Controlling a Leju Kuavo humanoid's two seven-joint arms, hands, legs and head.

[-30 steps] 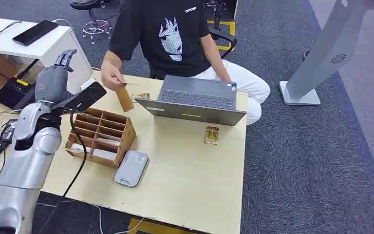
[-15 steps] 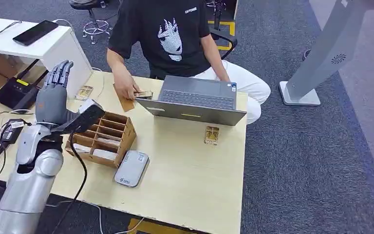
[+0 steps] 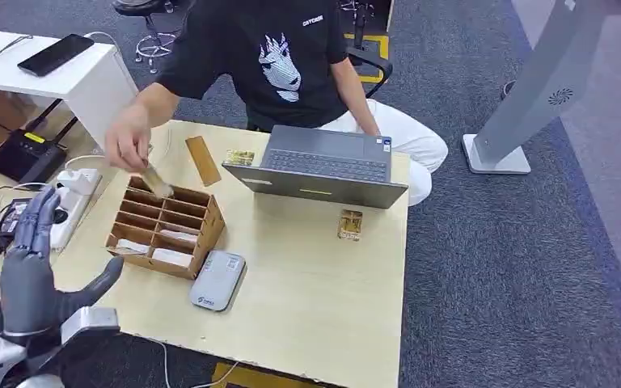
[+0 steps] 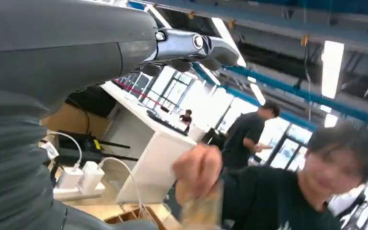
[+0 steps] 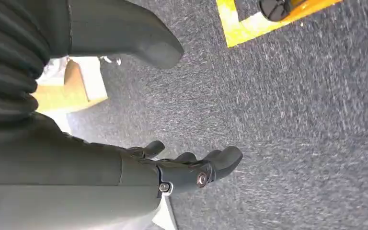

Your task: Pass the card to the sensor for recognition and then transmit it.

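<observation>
A person's hand (image 3: 127, 144) is holding the card (image 3: 157, 181) over the wooden organizer (image 3: 167, 227), its long axis tilting down toward the slots. The left robot hand (image 3: 31, 271), off that organizer's near-left corner, is spreading empty fingers; the right robot hand (image 5: 172, 167) is hanging loose, grasping nothing.

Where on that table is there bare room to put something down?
The widest free patch lies between the grey card reader, the small card and the table's near edge. The far left is crowded: divided wooden box, the person's hand, power strip.

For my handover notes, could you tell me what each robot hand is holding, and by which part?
Neither holds anything: the left hand is raised with fingers spread, and the right hand hangs empty over the carpet.
</observation>
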